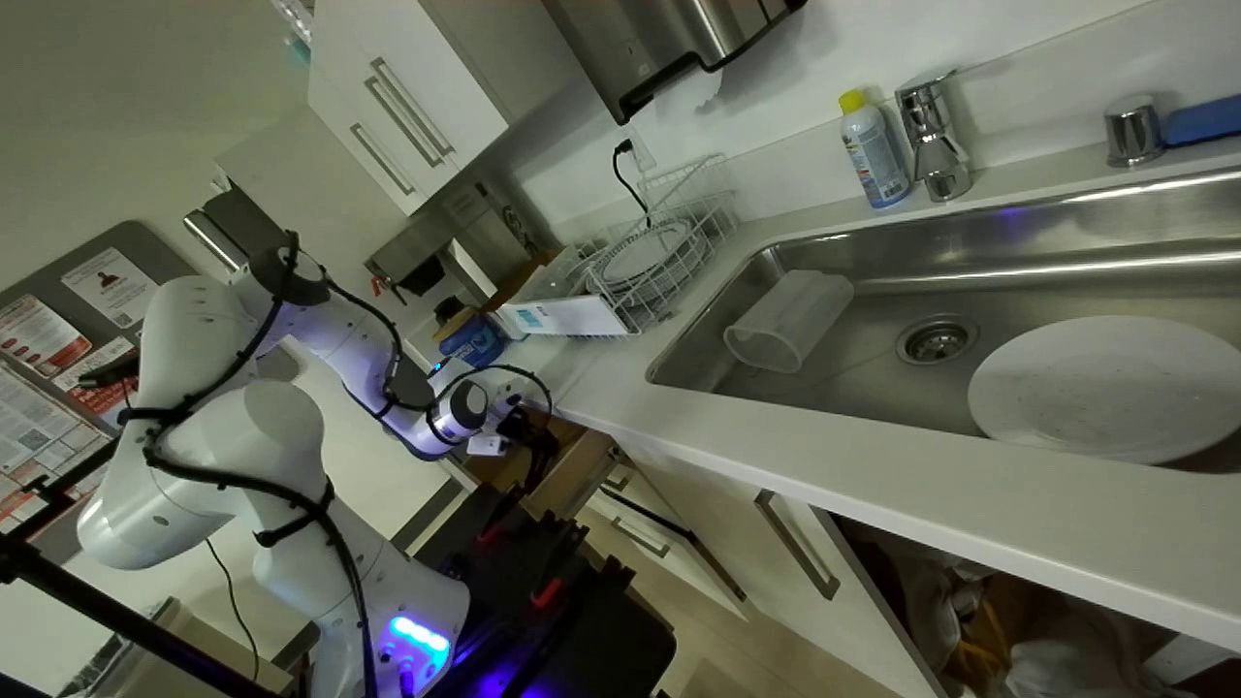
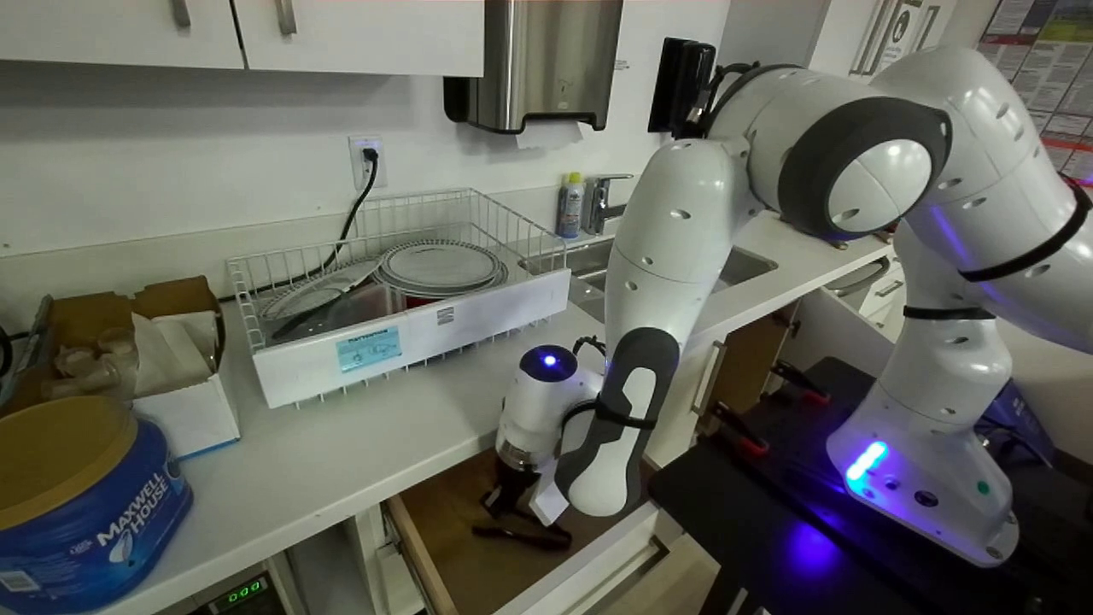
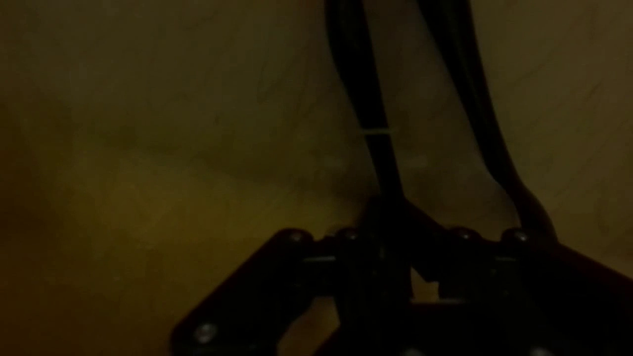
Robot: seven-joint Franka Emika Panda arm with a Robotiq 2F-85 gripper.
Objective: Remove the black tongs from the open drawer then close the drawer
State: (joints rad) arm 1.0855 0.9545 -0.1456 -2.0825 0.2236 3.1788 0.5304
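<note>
black tongs lie on the floor of the drawer. the gripper has its jaws almost together, seemingly pinching one tong arm. advised: confirm the hold, then lift straight up. long axis runs slantwise across the drawer, one end towards its front; hinge end indistinguishable.

Black tongs, brown-floored drawer; blue tub
</note>
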